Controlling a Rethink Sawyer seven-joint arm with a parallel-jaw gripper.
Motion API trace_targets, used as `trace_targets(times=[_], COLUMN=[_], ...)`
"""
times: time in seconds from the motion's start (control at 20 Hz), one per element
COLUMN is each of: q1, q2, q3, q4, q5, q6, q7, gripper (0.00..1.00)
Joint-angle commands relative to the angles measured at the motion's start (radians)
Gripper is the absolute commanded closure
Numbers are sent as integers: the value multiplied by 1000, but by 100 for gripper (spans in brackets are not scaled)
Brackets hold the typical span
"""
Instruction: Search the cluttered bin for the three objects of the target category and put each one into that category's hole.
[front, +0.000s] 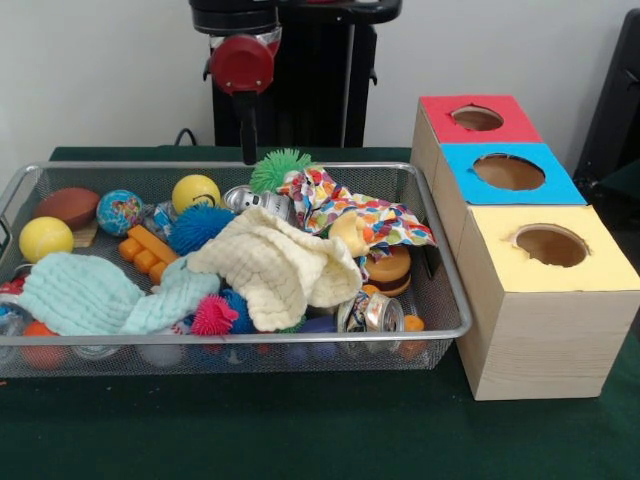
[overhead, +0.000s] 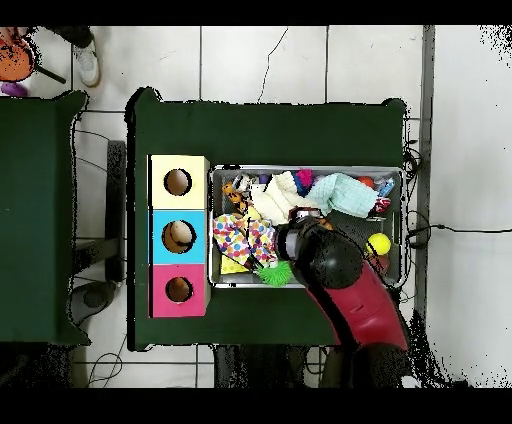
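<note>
The silver wire-mesh bin lies on the green table, full of clutter; it also shows in the overhead view. My gripper hangs as a thin black shape over the bin's far rim, just left of a green spiky ball. It holds nothing that I can see. In the overhead view my red and black arm covers the gripper. Right of the bin stand three wooden boxes with holes: red top, blue top, yellow top.
In the bin lie a cream cloth, a mint cloth, a colourful cloth, a blue spiky ball, a pink spiky ball, yellow balls, a toy burger and cans.
</note>
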Motion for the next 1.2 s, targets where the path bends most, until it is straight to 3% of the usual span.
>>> trace_targets(times=[0.05, 0.3, 0.7, 0.85, 0.95, 1.1, 1.2], q1=[78, 186, 181, 159, 121, 95, 33], q2=[-3, 19, 94, 127, 121, 111, 92], q3=[45, -58, -45, -78, -58, -48, -2], q4=[40, -24, -122, -201, -223, -263, -244], q5=[117, 142, 147, 11, -77, -186, -262], q6=[-17, 61, 47, 93, 80, 108, 80], q7=[345, 443, 395, 228, 76, -13, -91], gripper=[0, 0, 0, 0, 0, 0, 0])
